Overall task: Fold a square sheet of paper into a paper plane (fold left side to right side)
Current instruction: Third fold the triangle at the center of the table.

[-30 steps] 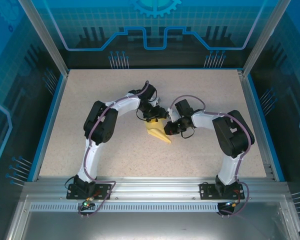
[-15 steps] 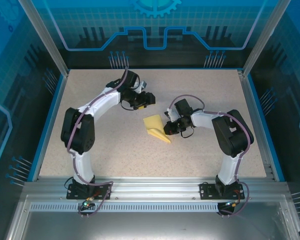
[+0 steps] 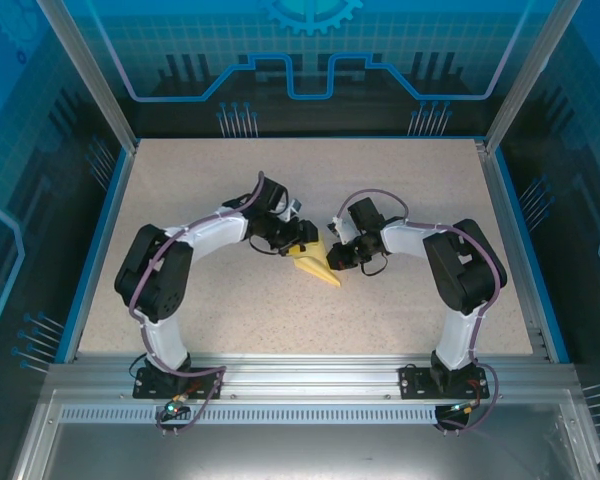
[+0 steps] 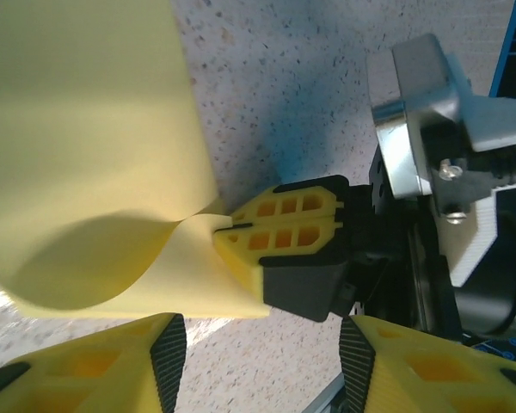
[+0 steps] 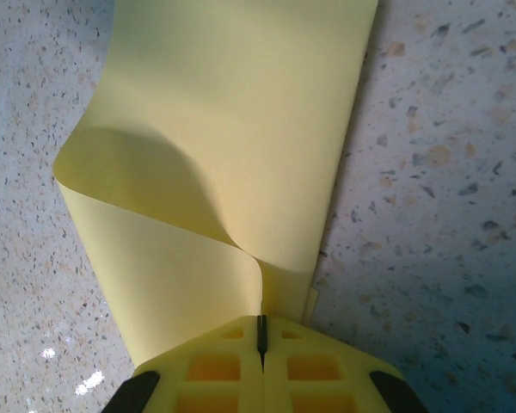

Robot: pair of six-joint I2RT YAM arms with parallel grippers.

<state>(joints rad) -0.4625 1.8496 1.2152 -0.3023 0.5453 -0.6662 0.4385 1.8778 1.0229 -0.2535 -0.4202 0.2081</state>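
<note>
The pale-yellow sheet of paper (image 3: 316, 268) lies mid-table as a creased wedge, its point toward the near right. In the right wrist view the paper (image 5: 241, 129) curls up in a loose loop, and my right gripper (image 5: 261, 337) is shut on its near edge. My right gripper (image 3: 332, 256) sits at the paper's right side. My left gripper (image 3: 296, 243) hovers at the paper's back left edge. In the left wrist view it (image 4: 262, 354) stands open over bare table, with the paper (image 4: 86, 129) ahead of it and the right gripper's fingers (image 4: 279, 225) pinching the sheet.
The speckled beige table (image 3: 230, 300) is ringed by a blue rim (image 3: 100, 235) and glass walls. Both arms bend inward, their wrists close together at mid-table. Free room lies to the left, right and back.
The left arm swung away to the back left, then came back to the paper's left edge. The right gripper kept its hold and barely moved. The paper now looks partly hidden by the left gripper.
</note>
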